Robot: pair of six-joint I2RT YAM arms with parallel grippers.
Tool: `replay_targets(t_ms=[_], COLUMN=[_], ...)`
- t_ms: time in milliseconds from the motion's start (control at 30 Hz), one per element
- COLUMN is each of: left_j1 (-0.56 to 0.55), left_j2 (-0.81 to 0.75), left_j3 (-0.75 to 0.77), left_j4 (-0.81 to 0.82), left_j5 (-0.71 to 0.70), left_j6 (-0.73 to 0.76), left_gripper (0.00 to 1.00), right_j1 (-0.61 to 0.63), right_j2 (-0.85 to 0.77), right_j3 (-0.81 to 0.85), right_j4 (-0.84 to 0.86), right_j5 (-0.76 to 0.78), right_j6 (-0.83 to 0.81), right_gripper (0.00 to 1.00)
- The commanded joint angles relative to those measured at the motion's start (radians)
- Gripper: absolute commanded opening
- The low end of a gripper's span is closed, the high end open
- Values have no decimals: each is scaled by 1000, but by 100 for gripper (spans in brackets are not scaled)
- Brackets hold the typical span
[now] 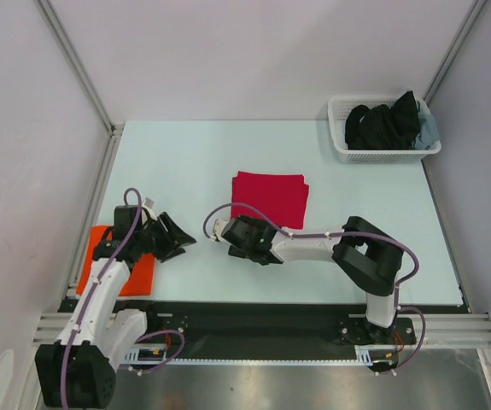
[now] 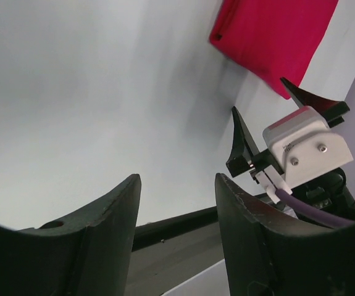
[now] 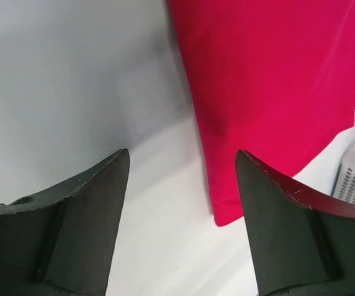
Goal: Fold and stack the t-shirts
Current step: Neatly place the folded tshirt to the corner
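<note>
Two soft cloth shirts are lying on the pale, smooth table point(image 1: 185, 162). The red shirt point(image 1: 270, 196), folded into a flat rectangle, is sitting mid-table. The orange shirt point(image 1: 141, 275) is resting at the near left edge, partly under the left arm. Only the top view is showing the orange one and the dark clothes point(image 1: 386, 124) filling the white lattice basket point(image 1: 383, 155) in the far right corner. The left pincer point(image 2: 177, 177) and right pincer point(image 3: 182, 154) are both standing apart, gripping nothing, their curved black fingers hovering over the table near the red cloth. Plain grey-white panels are walling the table in.
</note>
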Motion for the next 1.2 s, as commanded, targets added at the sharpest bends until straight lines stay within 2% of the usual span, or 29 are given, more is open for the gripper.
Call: replay_targets(t_ms=[0, 133, 233, 333, 433, 467, 500, 567, 667, 700, 767, 900, 1067, 1167], left_j1=[54, 86, 99, 112, 125, 125, 126, 126, 123, 120, 99, 27, -87, -134], left_j2=[26, 59, 87, 115, 145, 155, 167, 217, 306, 329, 374, 539, 696, 802], left_j3=[1, -4, -1, 5, 4, 2, -1, -17, -27, -28, -27, 12, 107, 191], left_j4=[-12, 11, 44, 53, 82, 96, 132, 216, 339, 372, 474, 616, 781, 817], left_j5=[51, 87, 121, 133, 159, 166, 178, 234, 296, 299, 317, 324, 291, 264], left_j6=[11, 4, 5, 2, -16, -33, -44, -85, -142, -160, -217, -314, -430, -472], left_gripper=[58, 58, 55, 55, 68, 77, 81, 83, 87, 96, 100, 100, 100, 100], right_j1=[3, -15, -37, -56, -70, -76, -78, -80, -80, -83, -90, -126, -173, -187], right_j2=[32, 85, 117, 125, 128, 127, 118, 107, 75, 49, 29, -17, -91, -119], right_j3=[37, 83, 102, 111, 129, 138, 139, 137, 125, 111, 106, 119, 109, 96], right_j4=[34, 57, 68, 67, 48, 41, 35, 25, 10, 7, 2, -47, -73, -71], right_j5=[-11, -23, -38, -66, -84, -93, -112, -127, -148, -155, -164, -216, -290, -311], right_j6=[-41, -83, -103, -133, -147, -153, -158, -163, -172, -179, -175, -160, -144, -140], right_gripper=[75, 72, 66, 53, 38, 34, 26, 17, 13, 11, 7, 0, 0, 0])
